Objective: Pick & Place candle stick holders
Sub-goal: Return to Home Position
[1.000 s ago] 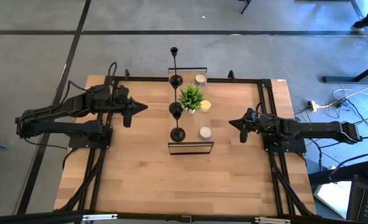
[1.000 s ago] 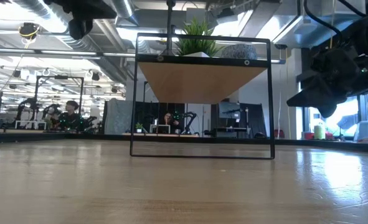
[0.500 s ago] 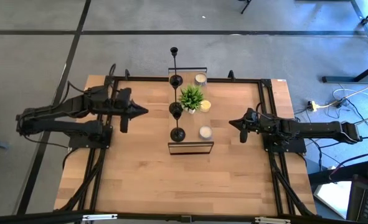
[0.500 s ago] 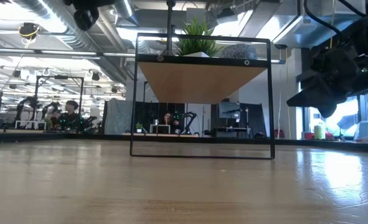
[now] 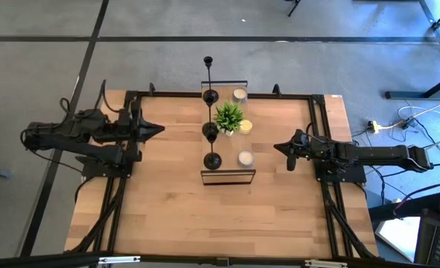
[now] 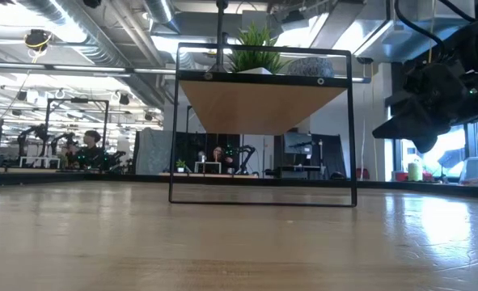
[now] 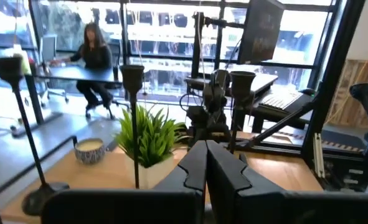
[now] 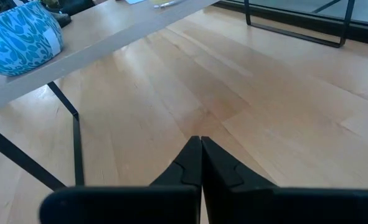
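On the shelf [image 5: 227, 172] at table centre, the three candle stick holders [image 5: 210, 131] are standing in a row, while left gripper [image 5: 160, 128] and right gripper [image 5: 277, 147] are hovering well apart on either side, fingers pinched together, empty.

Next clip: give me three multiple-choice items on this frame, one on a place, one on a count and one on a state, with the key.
1. Where is the plant?
A. on the shelf
B. under the shelf
C. beside the shelf
2. How many holders stand on the shelf?
A. one
B. three
C. five
3. How are the left end effector and right end effector?
A. both shut, empty
B. one grips a holder
C. both wide open

Key:
1 A, the high view shows it on the shelf among the holders.
2 B, three round bases line up there.
3 A, each wrist view shows it closed on nothing.
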